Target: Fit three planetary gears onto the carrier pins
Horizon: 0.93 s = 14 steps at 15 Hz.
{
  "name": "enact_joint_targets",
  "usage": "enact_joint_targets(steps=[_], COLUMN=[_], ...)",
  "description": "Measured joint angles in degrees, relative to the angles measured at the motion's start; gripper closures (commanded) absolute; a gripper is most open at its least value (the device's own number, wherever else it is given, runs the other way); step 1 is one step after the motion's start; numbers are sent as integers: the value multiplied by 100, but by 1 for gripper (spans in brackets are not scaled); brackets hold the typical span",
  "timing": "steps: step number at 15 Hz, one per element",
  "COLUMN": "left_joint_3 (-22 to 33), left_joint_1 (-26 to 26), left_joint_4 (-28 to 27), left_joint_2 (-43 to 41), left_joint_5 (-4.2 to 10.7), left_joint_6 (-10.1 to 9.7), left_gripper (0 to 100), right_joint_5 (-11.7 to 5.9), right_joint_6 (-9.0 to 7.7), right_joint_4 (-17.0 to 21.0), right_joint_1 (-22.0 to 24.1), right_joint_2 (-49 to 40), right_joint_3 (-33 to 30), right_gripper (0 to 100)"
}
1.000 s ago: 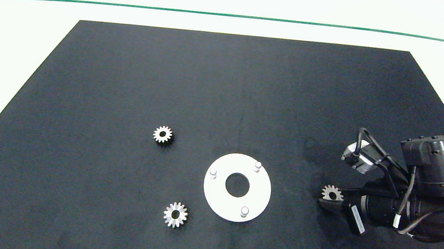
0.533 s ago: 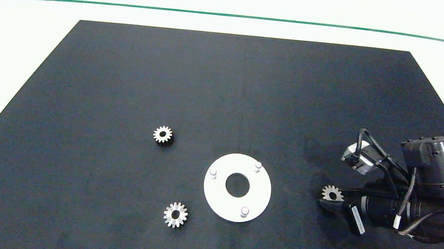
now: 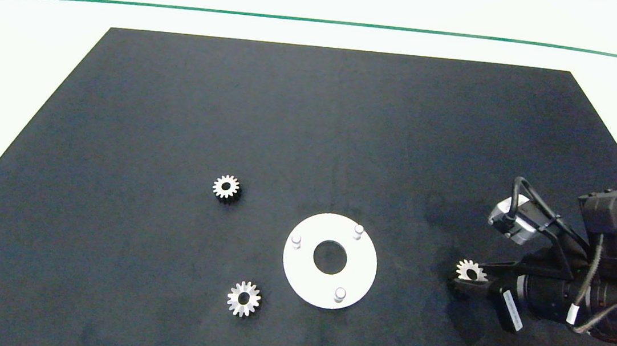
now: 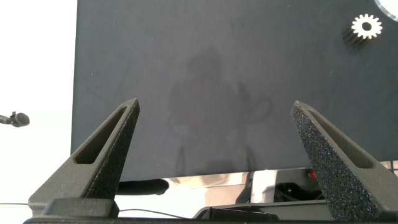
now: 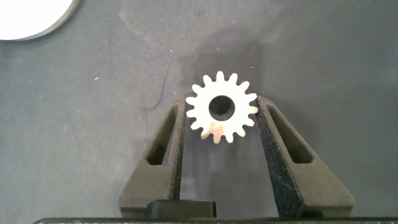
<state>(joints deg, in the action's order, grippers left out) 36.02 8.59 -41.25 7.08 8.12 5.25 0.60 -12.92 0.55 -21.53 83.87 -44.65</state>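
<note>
- Head view: my right claw (image 3: 466,277) comes in from the right edge and sits low over the dark tabletop (image 3: 312,139), well to the right of the white disc (image 3: 329,260). One planetary gear (image 3: 470,270) sits right at the claw tip, bore facing up, partly tucked between the dark fingers. The other two gears are loose on the tabletop on the far side of the disc: one (image 3: 225,187) up and to the left of it, one (image 3: 244,298) just off its lower-left edge. All three carrier pins (image 3: 358,230) stand bare in their triangle around the disc's big centre hole. My left arm doesn't show in this view.
- Left wrist view: my left claw (image 4: 221,149) is spread wide, fingers far apart with only bare tabletop between them. It hangs near the tabletop's edge, with white floor and some cables showing past it. One gear (image 4: 366,26) is off in the distance, well clear of the fingers.
- Right wrist view: pretty clear here. The gear (image 5: 222,107) lies flat between my two fingertips (image 5: 176,118), right at their very ends, teeth touching the pads on both sides, so the claw is pinching it across its toothed rim. A curved sliver of the white disc (image 5: 31,17) peeks in at one corner, well apart from the gear.
</note>
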Motion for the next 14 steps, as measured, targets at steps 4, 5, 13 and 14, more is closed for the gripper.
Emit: enact_joint_targets(steps=[4, 5, 13, 14], left_joint_3=[-2, 2, 11, 11], left_joint_1=[-2, -2, -6, -9], left_joint_4=[0, 7, 16, 18], left_joint_2=[16, 16, 16, 24], left_joint_5=[-2, 0, -2, -2], left_joint_6=[94, 94, 96, 96], left_gripper=[0, 0, 0, 0], right_joint_5=[-561, -703, -1062, -1059], right_joint_6=[-162, -168, -122, -122], right_joint_4=[575, 612, 650, 642], right_joint_1=[-656, -855, -1963, -2036], right_joint_2=[-692, -835, -998, -926], right_joint_3=[-327, -424, -661, -652], right_gripper=[96, 96, 96, 96])
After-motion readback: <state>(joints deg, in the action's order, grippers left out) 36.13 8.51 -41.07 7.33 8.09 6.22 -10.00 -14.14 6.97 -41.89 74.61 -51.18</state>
